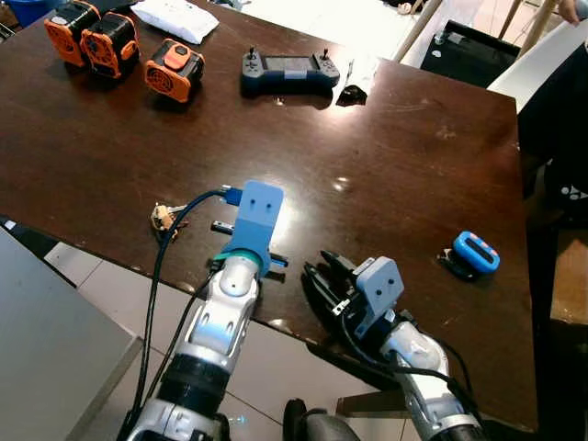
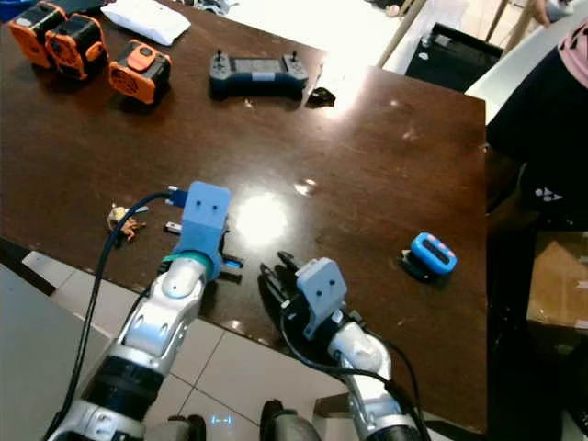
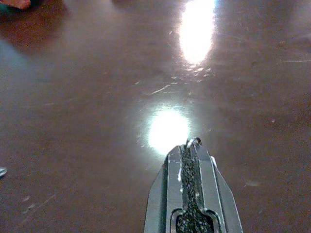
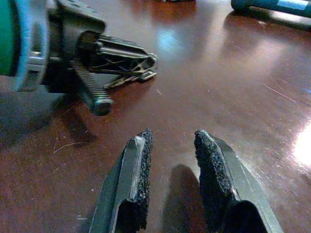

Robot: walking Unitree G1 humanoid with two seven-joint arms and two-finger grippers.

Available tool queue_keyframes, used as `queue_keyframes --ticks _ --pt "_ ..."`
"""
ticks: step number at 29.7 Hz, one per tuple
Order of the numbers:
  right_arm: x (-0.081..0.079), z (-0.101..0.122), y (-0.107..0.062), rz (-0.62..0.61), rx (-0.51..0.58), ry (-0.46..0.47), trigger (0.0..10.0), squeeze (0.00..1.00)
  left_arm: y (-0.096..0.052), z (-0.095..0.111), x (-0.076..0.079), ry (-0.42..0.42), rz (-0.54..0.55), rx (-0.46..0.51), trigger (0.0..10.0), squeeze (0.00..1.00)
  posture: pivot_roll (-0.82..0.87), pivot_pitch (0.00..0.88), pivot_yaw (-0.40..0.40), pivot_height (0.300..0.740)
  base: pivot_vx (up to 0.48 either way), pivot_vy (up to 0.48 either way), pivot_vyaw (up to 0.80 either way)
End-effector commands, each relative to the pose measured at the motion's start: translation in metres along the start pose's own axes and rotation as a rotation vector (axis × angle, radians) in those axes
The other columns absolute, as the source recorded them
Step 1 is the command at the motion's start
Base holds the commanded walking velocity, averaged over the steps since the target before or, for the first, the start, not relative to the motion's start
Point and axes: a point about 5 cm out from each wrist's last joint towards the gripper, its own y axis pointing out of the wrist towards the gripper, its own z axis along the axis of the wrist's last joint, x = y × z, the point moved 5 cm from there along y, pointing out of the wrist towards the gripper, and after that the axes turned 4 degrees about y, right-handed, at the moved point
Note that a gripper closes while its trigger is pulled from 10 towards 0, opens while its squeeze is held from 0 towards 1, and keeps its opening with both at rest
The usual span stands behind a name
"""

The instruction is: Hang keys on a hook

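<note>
A small bunch of keys [image 1: 164,219] lies near the left of the dark wooden table's [image 1: 413,175] front edge. To its right is my left gripper [image 3: 191,145], low over the table under its blue wrist mount [image 1: 258,210]. Its fingers are shut, with a tiny bit of silver wire at the tips. The right wrist view shows those shut fingers [image 4: 127,57] from the side, just above the glossy wood. My right gripper [image 4: 172,141] hovers open over the front edge to the right, holding nothing, with its black fingers [image 1: 323,269] pointing at the left gripper.
A blue gadget [image 1: 476,253] lies near the table's right edge. At the far side are a grey handheld controller [image 1: 289,69], three orange-and-black devices [image 1: 175,66] and a white bag [image 1: 176,18]. A person in dark clothes [image 1: 556,119] stands at the right.
</note>
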Motion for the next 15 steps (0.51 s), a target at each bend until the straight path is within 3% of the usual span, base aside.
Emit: queue_keyframes --ticks 1,3,4,9,10,11,13,14,15 --pt "-0.011 -0.05 -0.023 0.004 -0.203 0.068 10.0 0.0 -0.006 -0.016 0.002 -0.004 -0.03 -0.046 0.0 0.0 -0.04 0.232 -0.012 0.74 0.0 0.0 0.0" --pt "-0.011 -0.05 -0.023 0.002 -0.203 0.067 10.0 0.0 -0.009 -0.004 -0.005 -0.011 -0.019 0.008 0.0 0.0 -0.04 0.229 -0.011 0.74 0.0 0.0 0.0" --pt "-0.009 -0.049 -0.023 -0.001 -0.2 0.064 10.0 0.0 -0.014 0.015 -0.019 -0.021 0.011 0.095 10.0 0.0 -0.04 0.222 -0.01 0.74 0.0 0.0 0.0" --pt "-0.008 -0.046 -0.023 -0.005 -0.192 0.062 10.0 0.0 -0.021 0.039 -0.038 -0.022 0.067 0.194 10.0 0.0 -0.04 0.216 -0.011 0.74 0.0 0.0 0.0" --pt "-0.007 -0.044 -0.022 -0.005 -0.184 0.061 10.0 0.0 -0.025 0.056 -0.053 -0.064 0.119 0.258 10.0 0.0 -0.04 0.204 -0.011 0.74 0.0 0.0 0.0" --pt "-0.007 -0.044 -0.022 -0.005 -0.184 0.061 10.0 0.0 -0.025 0.056 -0.053 -0.064 0.119 0.258 10.0 0.0 -0.04 0.204 -0.011 0.74 0.0 0.0 0.0" --pt "-0.005 -0.035 -0.019 -0.018 -0.146 0.068 10.0 0.0 -0.034 0.092 -0.094 -0.168 0.271 0.38 10.0 0.0 -0.03 0.185 -0.013 0.74 0.0 0.0 0.0" --pt "-0.005 -0.035 -0.019 -0.018 -0.146 0.068 10.0 0.0 -0.034 0.092 -0.094 -0.168 0.271 0.38 10.0 0.0 -0.03 0.185 -0.013 0.74 0.0 0.0 0.0" --pt "-0.004 -0.029 -0.017 -0.03 -0.122 0.078 10.0 0.0 -0.038 0.105 -0.111 -0.2 0.332 0.425 10.0 0.0 -0.03 0.178 -0.014 0.74 0.0 0.0 0.0"
